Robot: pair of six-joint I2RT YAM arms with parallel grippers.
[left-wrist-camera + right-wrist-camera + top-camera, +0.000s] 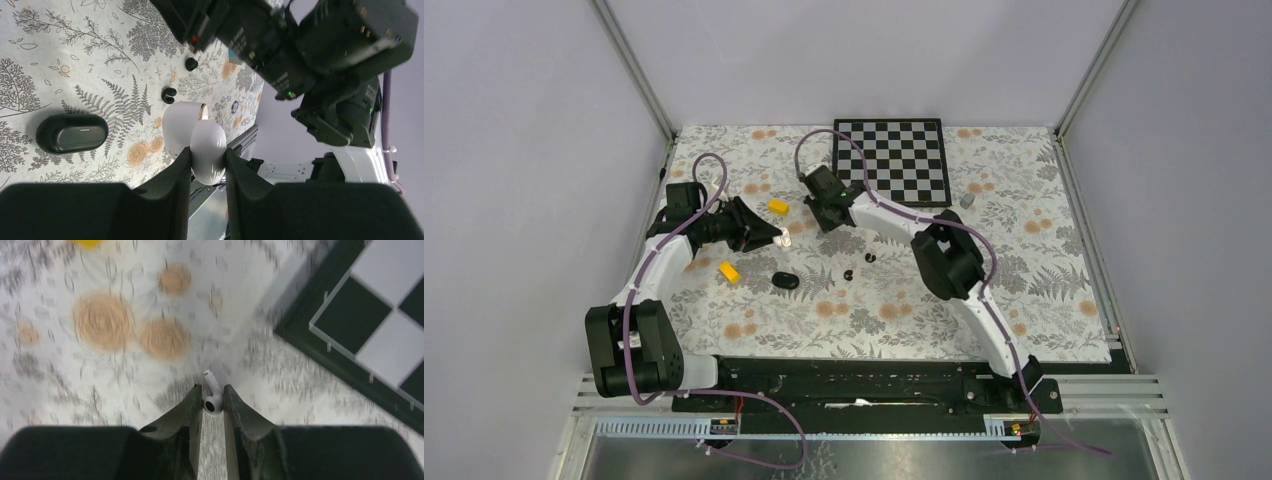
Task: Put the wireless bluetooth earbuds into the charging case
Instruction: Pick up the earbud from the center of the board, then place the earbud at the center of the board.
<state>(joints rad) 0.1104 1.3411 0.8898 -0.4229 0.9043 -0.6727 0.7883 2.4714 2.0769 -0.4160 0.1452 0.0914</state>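
Left gripper (207, 152) clamped on white case (200, 135), lid open. Right gripper (212, 390) pinching a white bud (213, 401), stem sticking out past the fingertips, over the mat (100, 365) beside the chessboard (380, 325). Black case (72, 132) and two black buds (191, 63) lie on the mat.

The table (1044, 290) is covered by a cloth with ferns and orange flowers. A chessboard (892, 158) lies just beyond the right gripper (828, 222). One yellow block (777, 207) lies beyond the left gripper (776, 238) and a second yellow block (729, 271) nearer and to the left. On this gripper's near side lie a black oval case (785, 281), a small dark ring (848, 274) and, probably, a black earbud (870, 258).
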